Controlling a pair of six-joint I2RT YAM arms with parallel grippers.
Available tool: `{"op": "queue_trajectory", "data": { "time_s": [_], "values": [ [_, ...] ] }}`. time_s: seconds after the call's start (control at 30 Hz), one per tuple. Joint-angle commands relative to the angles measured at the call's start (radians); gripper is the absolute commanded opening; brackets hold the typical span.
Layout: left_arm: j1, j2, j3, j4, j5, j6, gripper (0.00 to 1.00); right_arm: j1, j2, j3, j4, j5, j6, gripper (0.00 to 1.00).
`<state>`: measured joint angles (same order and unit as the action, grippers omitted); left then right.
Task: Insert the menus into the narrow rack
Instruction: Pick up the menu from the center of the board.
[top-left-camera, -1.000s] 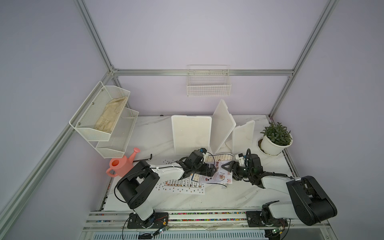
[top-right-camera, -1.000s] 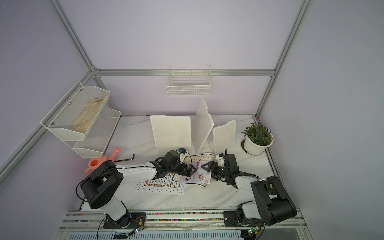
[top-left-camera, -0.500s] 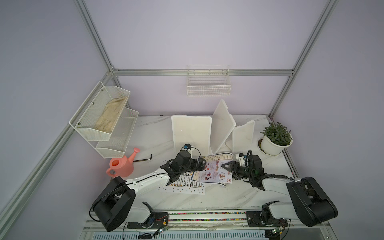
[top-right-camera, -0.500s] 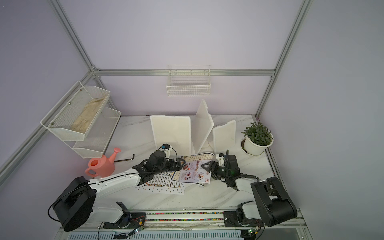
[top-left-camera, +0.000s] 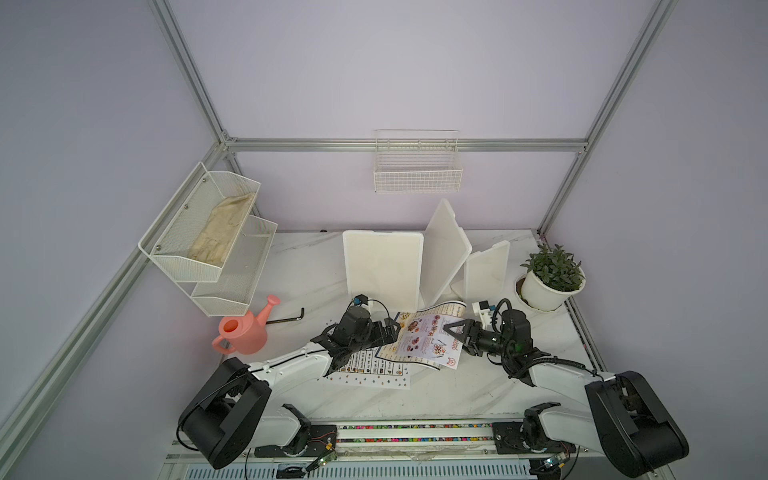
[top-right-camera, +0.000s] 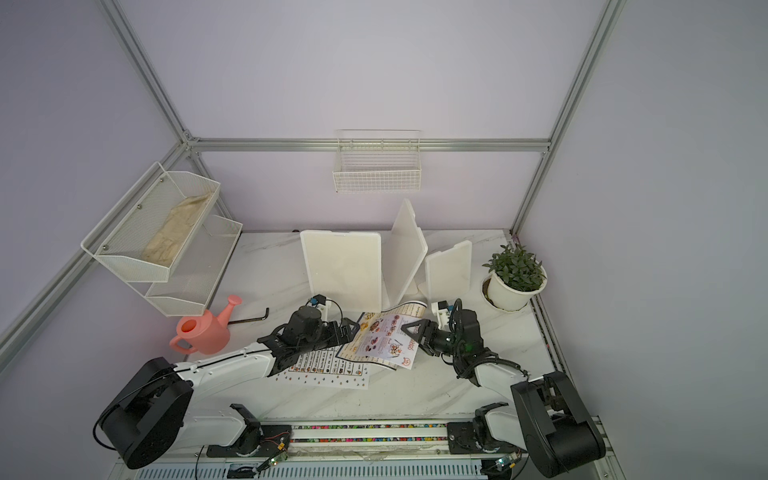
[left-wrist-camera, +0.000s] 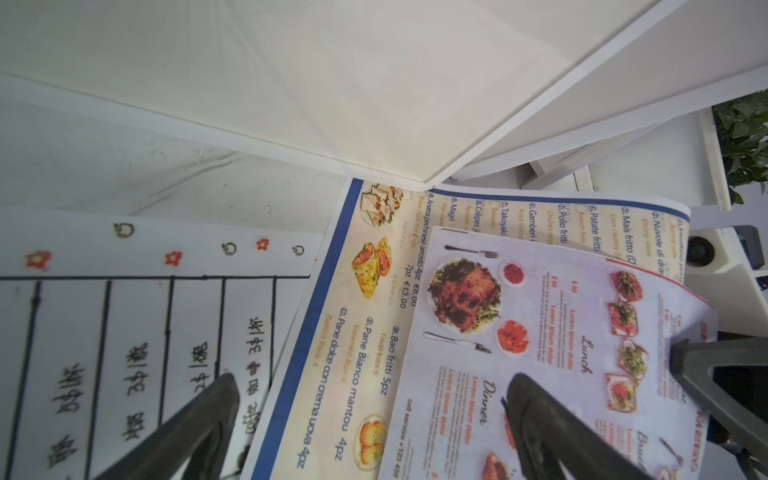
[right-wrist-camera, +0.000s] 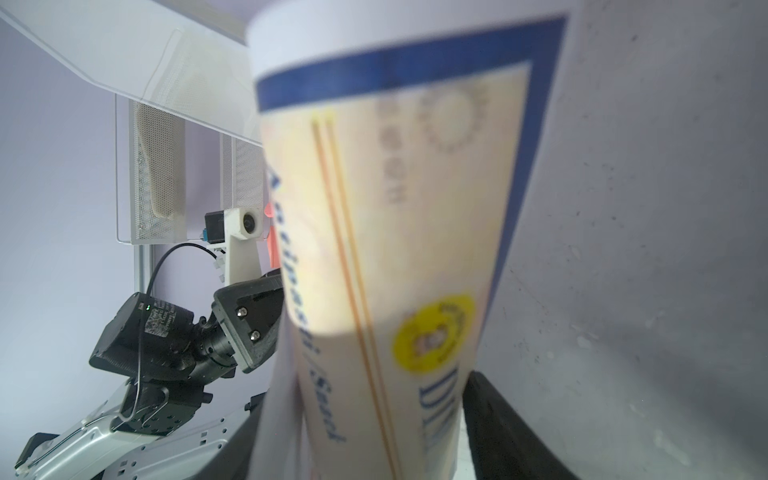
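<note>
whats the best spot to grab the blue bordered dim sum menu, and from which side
Take the blue-bordered menu by its right-hand edge, coming in low from the right arm's side. That edge curls up off the table, so a finger can get under it; the rest lies flat, with the small leaflet on top. The right gripper is already there, its jaws around the raised edge.

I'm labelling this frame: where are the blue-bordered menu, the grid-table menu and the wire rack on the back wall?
blue-bordered menu (left-wrist-camera: 332, 332): left wrist view, cream area by its blue border.
grid-table menu (top-left-camera: 374, 368): a top view, printed grid.
wire rack (top-left-camera: 417, 180): a top view, front mesh.
</note>
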<state>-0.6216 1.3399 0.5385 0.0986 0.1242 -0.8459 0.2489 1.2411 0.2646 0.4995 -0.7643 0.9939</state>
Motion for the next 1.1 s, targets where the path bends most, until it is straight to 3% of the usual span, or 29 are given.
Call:
{"op": "queue_trajectory", "data": {
  "time_s": [0.0,0.17,0.43,0.83,1.07],
  "values": [
    [0.004,0.009,0.008,0.013,0.027,-0.008,1.0,0.005,-0.007,0.008,-0.02,0.008,0.003,0.65],
    [-0.013,-0.089,0.01,-0.115,-0.059,-0.078,1.0,0.005,0.001,0.018,-0.038,0.019,0.001,0.65],
    [-0.148,-0.205,-0.046,-0.188,-0.202,-0.353,0.99,0.012,-0.005,0.021,-0.076,0.026,0.009,0.65],
    [-0.374,-0.177,-0.16,0.024,-0.397,-0.653,0.95,0.039,-0.002,0.046,-0.126,0.047,0.026,0.65],
    [-0.411,-0.094,-0.173,0.17,-0.424,-0.715,0.92,0.049,0.02,0.058,-0.13,0.03,0.02,0.65]
  ]
}}
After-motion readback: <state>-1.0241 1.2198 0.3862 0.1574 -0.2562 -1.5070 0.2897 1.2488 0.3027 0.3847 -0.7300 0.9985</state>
